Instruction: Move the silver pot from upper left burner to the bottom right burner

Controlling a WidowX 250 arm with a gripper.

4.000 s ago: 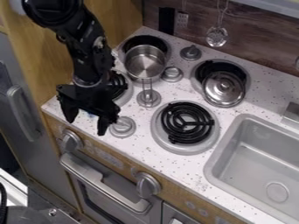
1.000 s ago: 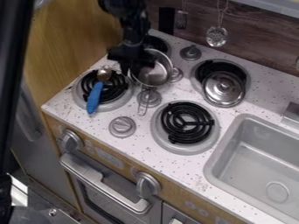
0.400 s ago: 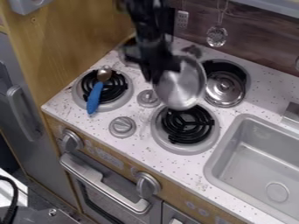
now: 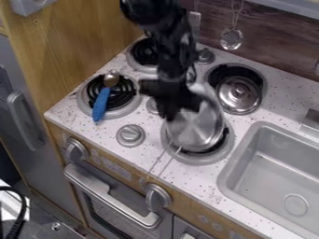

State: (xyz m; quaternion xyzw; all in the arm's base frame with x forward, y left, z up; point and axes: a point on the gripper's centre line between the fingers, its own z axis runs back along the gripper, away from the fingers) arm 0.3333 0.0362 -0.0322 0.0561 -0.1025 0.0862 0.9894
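Over the bottom right burner (image 4: 204, 160), my gripper (image 4: 173, 112) is shut on the silver pot (image 4: 198, 130) at its upper left rim. The pot is tilted and covers most of that burner's black coil, and its thin wire handle points down-left across the counter. Whether the pot's base touches the coil cannot be told. The upper left burner (image 4: 144, 52) holds nothing, its coil partly hidden by the arm.
A silver lid (image 4: 239, 94) lies on the upper right burner. A blue-handled spoon (image 4: 101, 104) rests on the lower left burner. Control knobs (image 4: 130, 135) stand between burners, and the sink (image 4: 274, 172) is at right.
The pot has gone from the upper left burner, down and right, to over the bottom right burner, held by my gripper. Its handle has swung down-left. The spoon has stayed put.
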